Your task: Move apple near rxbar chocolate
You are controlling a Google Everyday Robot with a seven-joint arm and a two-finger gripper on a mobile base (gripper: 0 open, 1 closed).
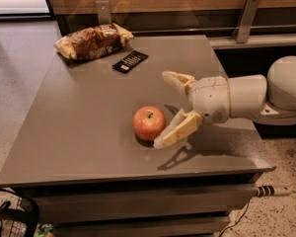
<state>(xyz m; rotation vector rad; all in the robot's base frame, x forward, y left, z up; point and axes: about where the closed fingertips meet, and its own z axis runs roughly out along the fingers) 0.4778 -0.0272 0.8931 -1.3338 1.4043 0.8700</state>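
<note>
camera view: wide-spread claw just beside apple, rxbar chocolate well apart

No legible text, white print on rxbar chocolate unreadable, claw spread beside apple
</note>
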